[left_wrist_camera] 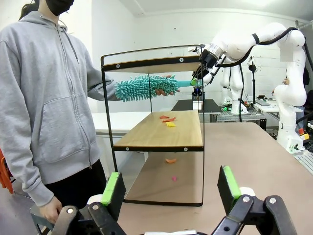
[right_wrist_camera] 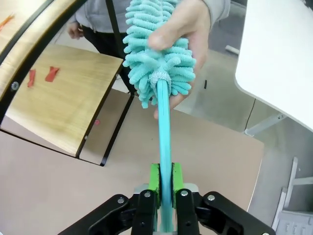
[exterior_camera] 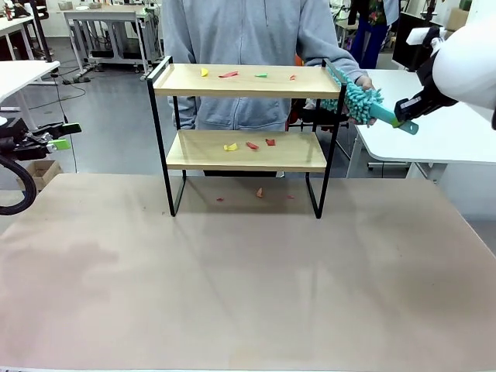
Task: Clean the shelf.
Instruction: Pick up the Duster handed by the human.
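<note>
Teal duster [exterior_camera: 358,99], black-framed pale wooden shelf [exterior_camera: 200,152], red and yellow scraps [exterior_camera: 230,146].

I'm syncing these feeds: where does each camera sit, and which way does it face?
Front: between the arms, facing across the table to the shelf and person; left gripper and right gripper at the edges.
Left wrist: on the left arm, facing the shelf's end; left gripper open below.
Right wrist: on the right arm, looking along the duster it grips.
Shared: all show shelf and duster.
</note>
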`<state>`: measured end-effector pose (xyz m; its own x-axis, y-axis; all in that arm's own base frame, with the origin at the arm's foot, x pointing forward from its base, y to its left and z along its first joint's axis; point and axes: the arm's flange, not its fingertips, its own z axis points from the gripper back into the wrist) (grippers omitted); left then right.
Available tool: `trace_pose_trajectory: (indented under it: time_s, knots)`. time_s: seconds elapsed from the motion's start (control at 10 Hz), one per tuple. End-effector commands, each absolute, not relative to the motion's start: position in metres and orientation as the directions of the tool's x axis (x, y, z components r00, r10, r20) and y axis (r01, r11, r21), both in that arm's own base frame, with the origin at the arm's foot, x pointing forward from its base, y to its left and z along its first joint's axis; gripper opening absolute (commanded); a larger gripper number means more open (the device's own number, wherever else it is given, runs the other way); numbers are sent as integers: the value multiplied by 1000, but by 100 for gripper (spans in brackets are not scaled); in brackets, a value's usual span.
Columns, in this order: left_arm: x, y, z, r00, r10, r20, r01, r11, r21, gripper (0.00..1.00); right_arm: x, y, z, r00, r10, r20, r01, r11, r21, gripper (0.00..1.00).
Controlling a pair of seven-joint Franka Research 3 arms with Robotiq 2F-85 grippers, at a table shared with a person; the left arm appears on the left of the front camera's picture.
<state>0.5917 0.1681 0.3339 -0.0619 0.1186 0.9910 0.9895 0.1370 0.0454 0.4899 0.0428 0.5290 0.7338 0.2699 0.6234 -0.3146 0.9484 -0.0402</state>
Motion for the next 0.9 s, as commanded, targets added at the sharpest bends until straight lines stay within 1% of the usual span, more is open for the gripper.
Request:
trace_pose_trajectory:
  time_s: [0.0, 0.1, 0.2, 0.8]
  knots:
    - [591, 167, 337, -66, 118, 991, 989, 137, 49, 100, 491, 45, 536, 776, 217, 593, -247, 969, -31, 0]
    - [591, 167, 337, -66, 118, 991, 989, 137, 49, 100, 489, 43, 538, 758, 193, 623, -231, 973, -19, 0]
    - [591, 167, 337, -66, 118, 991, 989, 137, 49, 100, 490, 41, 527, 749, 253, 612, -295, 955, -34, 0]
    - [591, 167, 337, -66, 118, 991, 989, 137, 49, 100, 490, 41, 527, 749, 253, 612, -295, 955, -34, 0]
